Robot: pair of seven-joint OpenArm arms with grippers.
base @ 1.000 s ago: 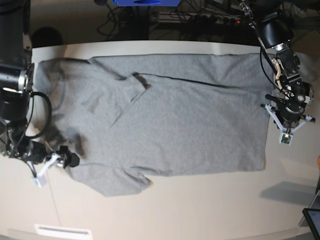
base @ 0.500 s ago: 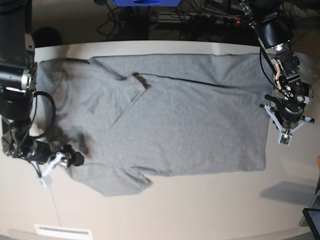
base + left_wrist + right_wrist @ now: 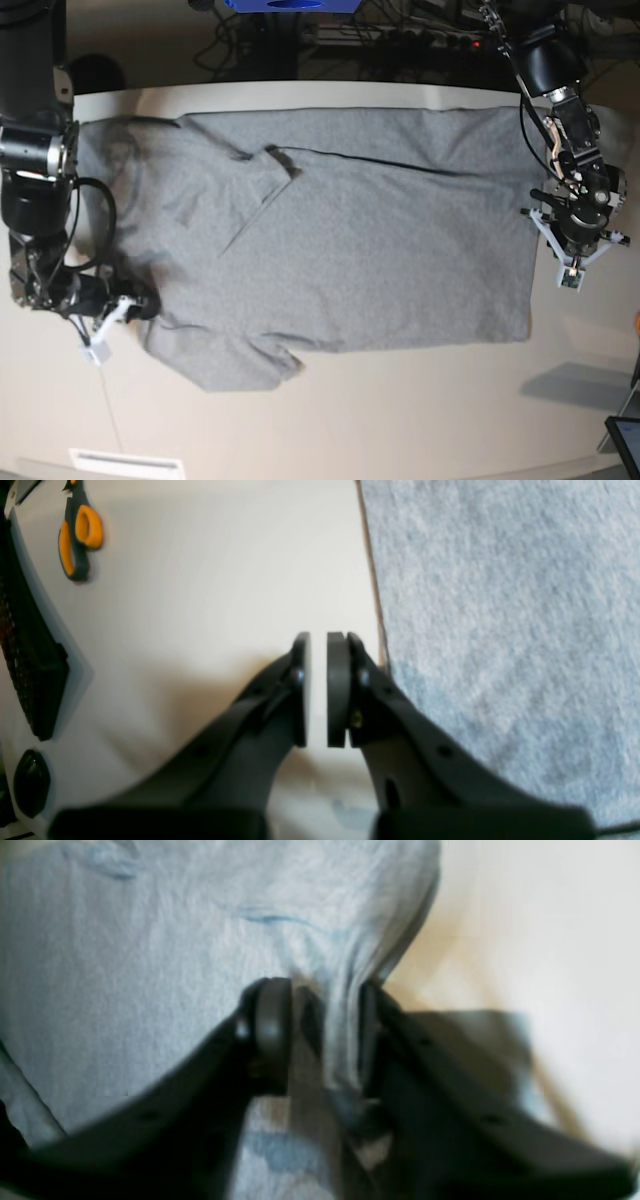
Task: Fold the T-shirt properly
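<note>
Your right end effector [image 3: 315,1035] is pinching the T-shirt [image 3: 350,230] at its shoulder end, long axis running across the counter [image 3: 400,420] toward your left end effector [image 3: 318,690], narrowed, gripping nothing, beside the hem.

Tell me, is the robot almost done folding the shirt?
Not nearly. The T-shirt mostly lies spread flat, with only its top part turned over. The right gripper has pinched cloth at the shirt's edge. The left gripper holds nothing, beside the hem over the table. The real folds remain.
</note>
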